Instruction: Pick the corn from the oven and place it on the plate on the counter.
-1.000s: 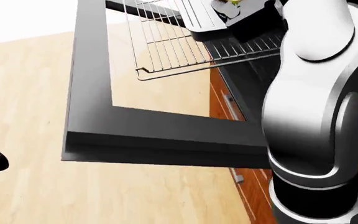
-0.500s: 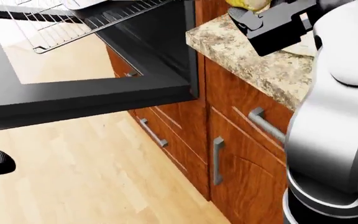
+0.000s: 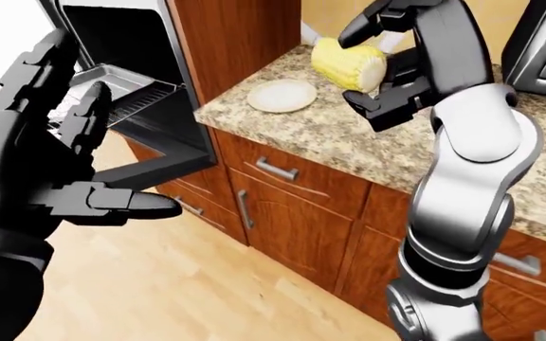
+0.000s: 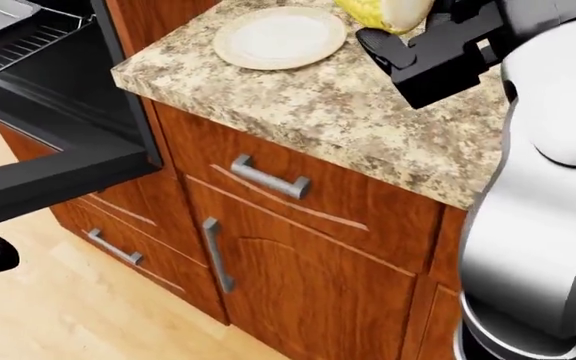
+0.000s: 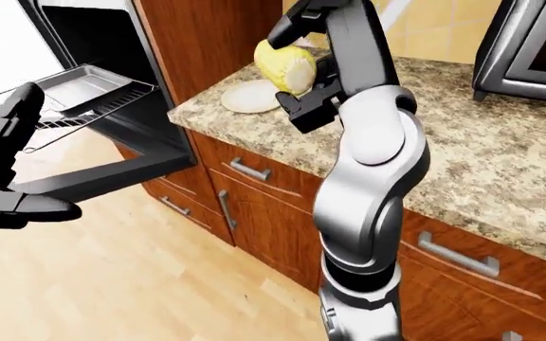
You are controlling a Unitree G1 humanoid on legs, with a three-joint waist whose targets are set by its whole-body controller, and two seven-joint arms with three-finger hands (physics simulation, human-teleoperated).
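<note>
— So how should the drop go?
— Right-hand fingers (image 3: 387, 67) are clamped on the corn (image 3: 349, 62), held above the counter (image 4: 368, 112); the plate (image 4: 280, 36) lies left of them. Carry it over, lower, then release.
— Any view differences?
— Only the eye views show the left-hand fingers (image 3: 112, 202) spread apart.

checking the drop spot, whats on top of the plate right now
Nothing: the plate on the counter shows a bare top. The right hand holds the corn above the counter, to the plate's right.
</note>
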